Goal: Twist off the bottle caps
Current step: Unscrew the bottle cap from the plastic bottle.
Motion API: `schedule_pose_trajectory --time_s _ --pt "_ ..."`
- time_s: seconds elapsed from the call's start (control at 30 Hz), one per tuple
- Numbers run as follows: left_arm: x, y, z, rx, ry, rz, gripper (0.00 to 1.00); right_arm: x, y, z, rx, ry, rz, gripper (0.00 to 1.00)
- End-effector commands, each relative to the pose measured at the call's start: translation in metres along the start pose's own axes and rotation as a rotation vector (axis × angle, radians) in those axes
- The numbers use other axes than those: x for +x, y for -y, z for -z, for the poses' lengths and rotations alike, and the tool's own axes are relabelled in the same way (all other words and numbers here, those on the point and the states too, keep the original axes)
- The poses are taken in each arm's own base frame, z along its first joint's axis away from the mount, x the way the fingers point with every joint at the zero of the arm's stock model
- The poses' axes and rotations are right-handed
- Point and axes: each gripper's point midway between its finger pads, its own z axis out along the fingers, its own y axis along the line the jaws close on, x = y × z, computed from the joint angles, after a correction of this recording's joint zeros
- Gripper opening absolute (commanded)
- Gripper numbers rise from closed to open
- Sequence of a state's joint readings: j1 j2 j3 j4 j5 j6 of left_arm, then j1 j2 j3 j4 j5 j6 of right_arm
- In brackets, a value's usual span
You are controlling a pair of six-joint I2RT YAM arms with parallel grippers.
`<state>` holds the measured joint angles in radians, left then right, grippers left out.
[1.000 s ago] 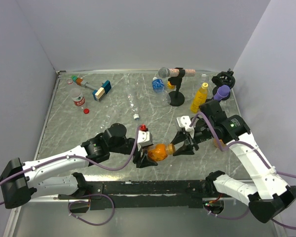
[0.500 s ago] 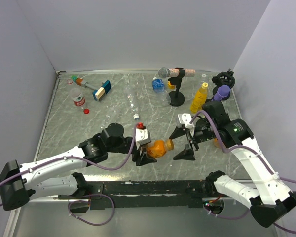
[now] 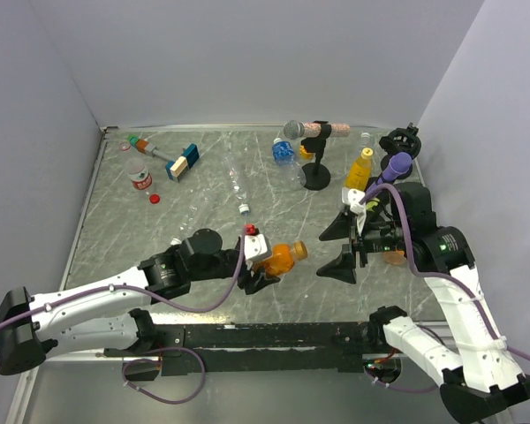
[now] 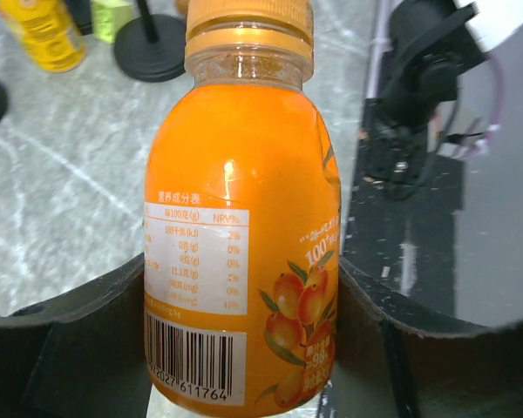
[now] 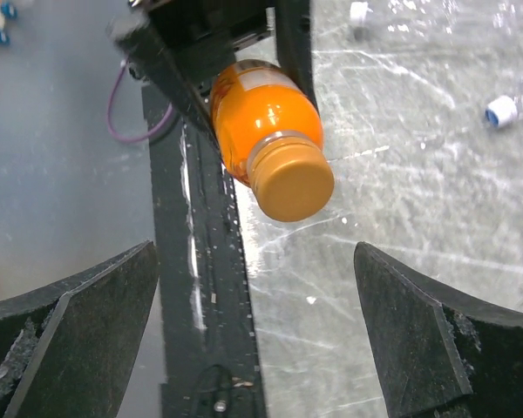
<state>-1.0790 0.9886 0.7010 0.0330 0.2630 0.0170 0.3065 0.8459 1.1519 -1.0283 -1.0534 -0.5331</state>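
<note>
A squat orange bottle (image 3: 278,259) hangs a little above the table near its front edge. My left gripper (image 3: 263,267) is shut on the bottle's body. In the left wrist view the bottle (image 4: 244,200) fills the gap between the fingers of that gripper (image 4: 244,287), and its orange cap (image 4: 248,16) is at the top. The cap (image 3: 298,251) points right, toward my right gripper (image 3: 335,251). That gripper (image 5: 254,261) is wide open and holds nothing. It stands a short way off the cap (image 5: 292,178), apart from the bottle (image 5: 261,109).
A yellow bottle (image 3: 359,173) and a purple microphone (image 3: 399,163) stand close behind the right arm. A grey microphone (image 3: 293,130) on a black stand (image 3: 316,179) and a blue-labelled bottle (image 3: 283,152) are at the back. At the far left are a red-labelled bottle (image 3: 140,177), a red cap (image 3: 155,198) and a blue-and-tan block (image 3: 184,162).
My right gripper has let go of the orange cap, opened wide and drawn back to the right. My left gripper still holds the bottle, now tilted slightly more upward.
</note>
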Motion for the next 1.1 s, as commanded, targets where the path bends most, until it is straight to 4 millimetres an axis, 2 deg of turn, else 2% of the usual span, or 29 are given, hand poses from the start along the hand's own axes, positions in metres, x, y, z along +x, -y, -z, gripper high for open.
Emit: schedule_pose_trajectory --time_s 0.0,0.2,0.7,1.07 --pt "-0.021 -0.02 0.001 -0.148 0.034 -0.088 0.12 -0.014 0.005 0.005 0.045 0.031 -0.107 0.99" --pt "-0.021 -0.023 -0.003 -0.187 0.033 -0.119 0.12 -0.019 0.004 0.004 -0.002 0.031 -0.217 0.99" --pt "-0.028 -0.031 -0.006 -0.254 0.046 -0.149 0.12 -0.018 0.028 0.002 -0.063 0.021 -0.501 0.99" --pt "-0.033 -0.032 -0.011 -0.258 0.062 -0.157 0.12 -0.011 0.036 -0.003 -0.069 0.006 -0.579 0.99"
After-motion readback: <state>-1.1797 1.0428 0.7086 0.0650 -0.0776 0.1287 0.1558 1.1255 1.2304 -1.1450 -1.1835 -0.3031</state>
